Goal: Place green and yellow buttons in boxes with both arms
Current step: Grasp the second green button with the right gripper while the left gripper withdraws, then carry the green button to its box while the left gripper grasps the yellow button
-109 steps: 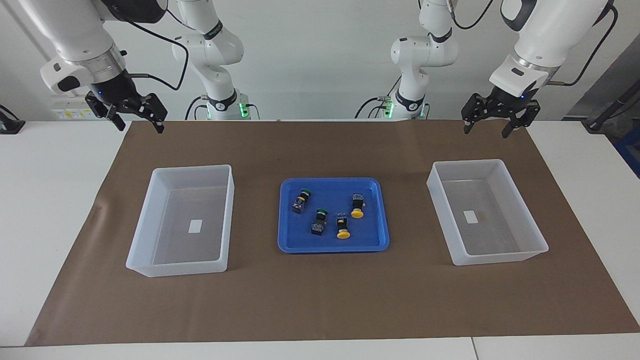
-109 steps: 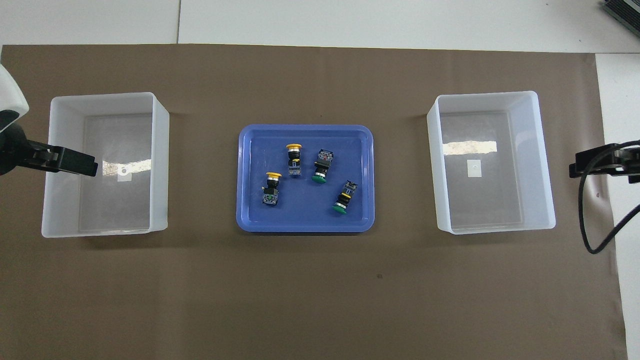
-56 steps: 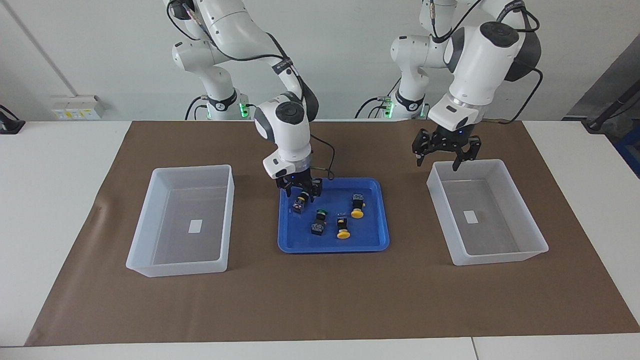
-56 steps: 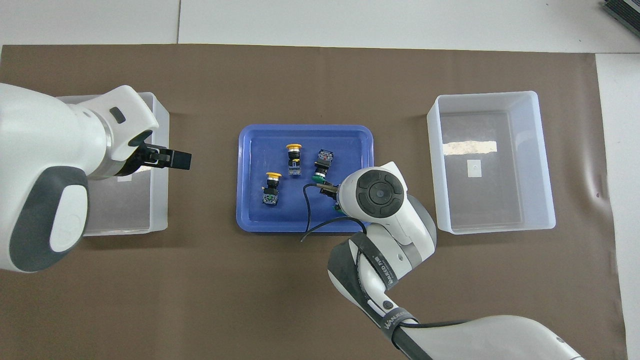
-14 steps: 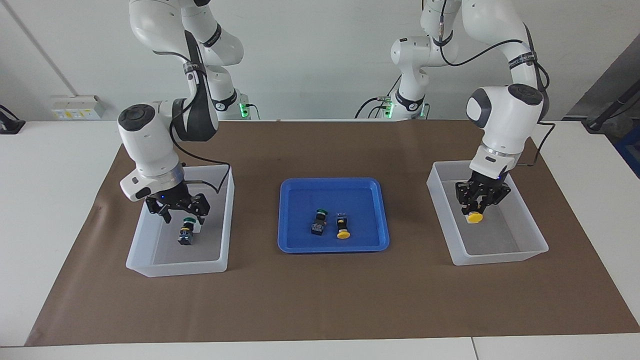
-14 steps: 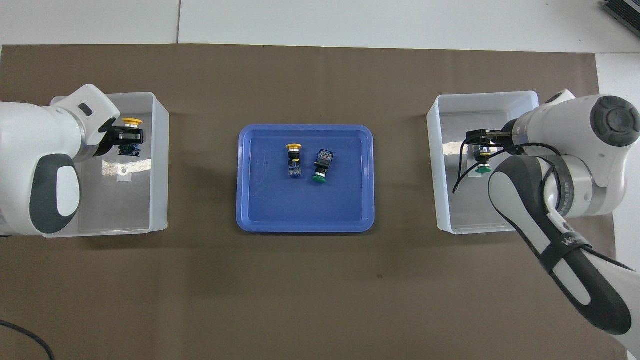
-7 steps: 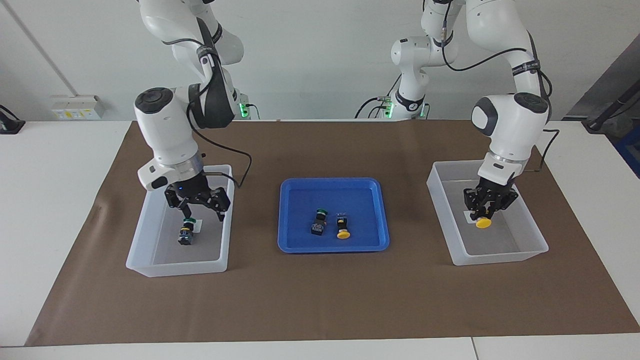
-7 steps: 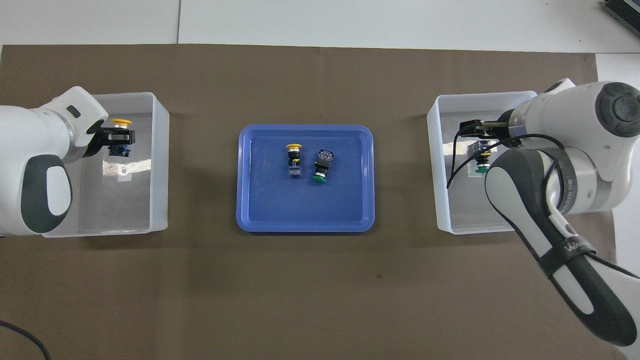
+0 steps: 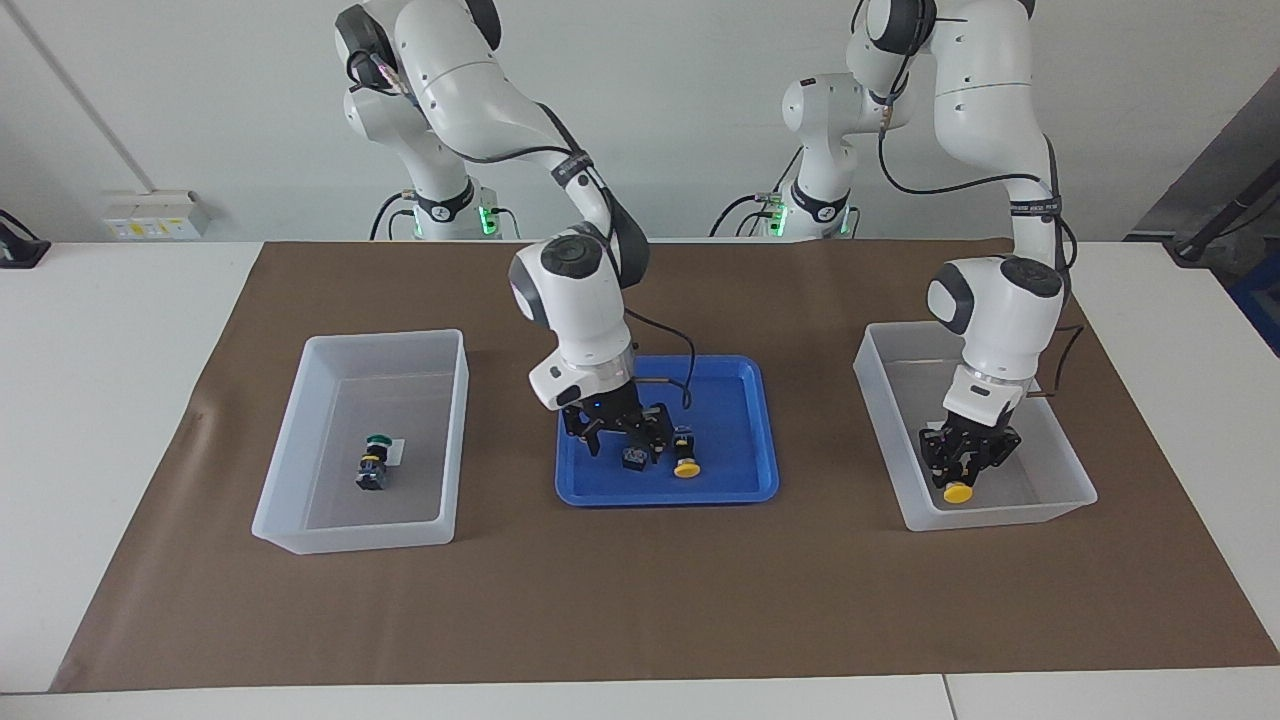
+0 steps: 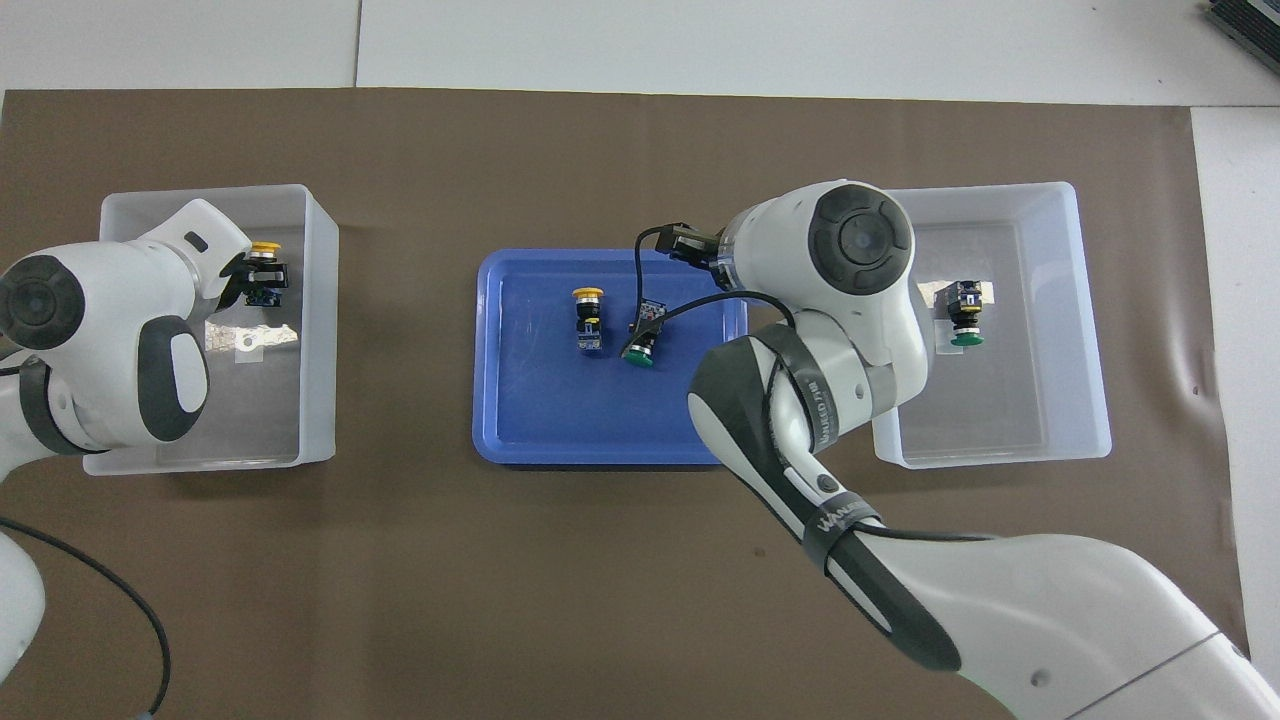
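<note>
My left gripper [image 9: 958, 478] is low inside the translucent box [image 9: 1062, 452] at the left arm's end, opening around a yellow button [image 9: 958, 491]; this button also shows in the overhead view [image 10: 264, 250]. My right gripper [image 9: 618, 442] is open over the blue tray [image 9: 742, 400], its fingers still above a green button [image 9: 634, 457]. A yellow button [image 9: 685, 456] lies beside that one in the tray. Another green button [image 9: 372, 466] lies in the box [image 9: 300, 440] at the right arm's end. In the overhead view the right arm's gripper shows past its wrist.
A brown mat [image 9: 640, 600] covers the table under the boxes and tray. The two robot arms' own green-lit bases [image 9: 440, 215] [image 9: 815, 210] stand at the robots' edge. The right arm's black cable [image 10: 690, 305] hangs over the tray.
My right gripper left the green button in its box and swung to the tray, coming down toward the second green button. My left gripper sank lower in its box with the yellow button.
</note>
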Controlling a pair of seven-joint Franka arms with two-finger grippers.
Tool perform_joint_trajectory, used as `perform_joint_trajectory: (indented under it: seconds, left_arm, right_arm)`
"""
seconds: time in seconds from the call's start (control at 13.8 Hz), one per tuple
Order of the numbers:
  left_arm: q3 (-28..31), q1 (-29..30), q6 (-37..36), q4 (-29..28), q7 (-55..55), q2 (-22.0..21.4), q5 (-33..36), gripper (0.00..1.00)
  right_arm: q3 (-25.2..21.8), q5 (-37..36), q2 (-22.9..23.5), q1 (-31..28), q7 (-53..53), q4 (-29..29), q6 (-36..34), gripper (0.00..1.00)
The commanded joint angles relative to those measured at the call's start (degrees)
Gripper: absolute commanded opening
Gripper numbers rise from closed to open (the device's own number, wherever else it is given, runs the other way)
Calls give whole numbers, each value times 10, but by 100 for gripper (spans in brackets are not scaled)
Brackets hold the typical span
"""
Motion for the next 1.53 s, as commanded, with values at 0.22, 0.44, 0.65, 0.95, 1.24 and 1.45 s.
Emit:
perform_joint_trajectory:
  seconds: [0.22, 0.44, 0.65, 0.95, 1.24, 1.45]
  left_arm:
    - [-4, 4, -72, 16, 7, -64, -1, 100]
    - [-10, -7, -190, 66, 1, -97, -1, 100]
    - [-10, -53, -255, 112, -48, -96, -1, 100]
    - [-11, -130, -214, 98, -105, -94, -4, 100]
    - [-11, -208, -149, 79, -192, -62, -4, 100]
    - [-11, -260, -92, 63, -246, -26, -4, 100]
  right_arm:
    - [-1, -30, 4, 14, 21, -20, -9, 90]
    - [0, -29, 0, 14, 25, -24, -40, 26]
    - [1, -20, -8, 1, 29, 4, -81, 0]
    - [1, -17, -95, -56, -20, 3, -162, 0]
    - [1, 7, -156, -160, -237, -1, -249, 0]
    - [1, 22, -173, -231, -385, -30, -271, 0]
